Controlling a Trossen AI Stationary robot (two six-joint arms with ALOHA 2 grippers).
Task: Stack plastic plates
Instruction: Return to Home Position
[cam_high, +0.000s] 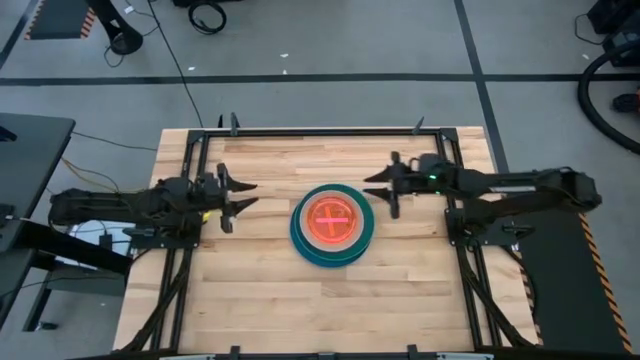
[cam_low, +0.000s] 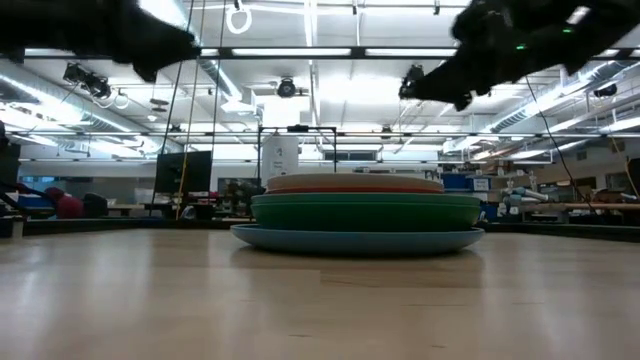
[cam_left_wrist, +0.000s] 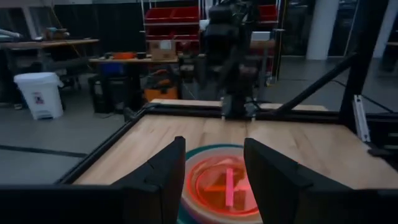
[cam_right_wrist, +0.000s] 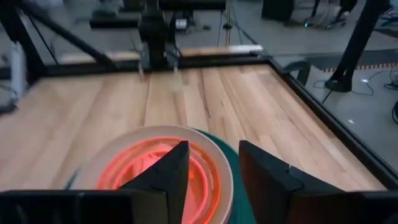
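Observation:
The plastic plates (cam_high: 333, 224) stand in one stack at the table's middle: large teal and green plates at the bottom (cam_low: 360, 238), a beige and an orange-red plate above (cam_low: 355, 184), translucent orange on top (cam_right_wrist: 158, 168). The stack rests flat on the wooden table. My left gripper (cam_high: 240, 195) is open, raised, to the left of the stack; the stack shows between its fingers in its wrist view (cam_left_wrist: 214, 180). My right gripper (cam_high: 378, 188) is open, raised, at the stack's far right.
A black frame (cam_high: 310, 131) runs round the wooden table (cam_high: 260, 290). Bare wood lies on all sides of the stack. Beyond the table stand shelves, benches and a white bin (cam_left_wrist: 38, 93).

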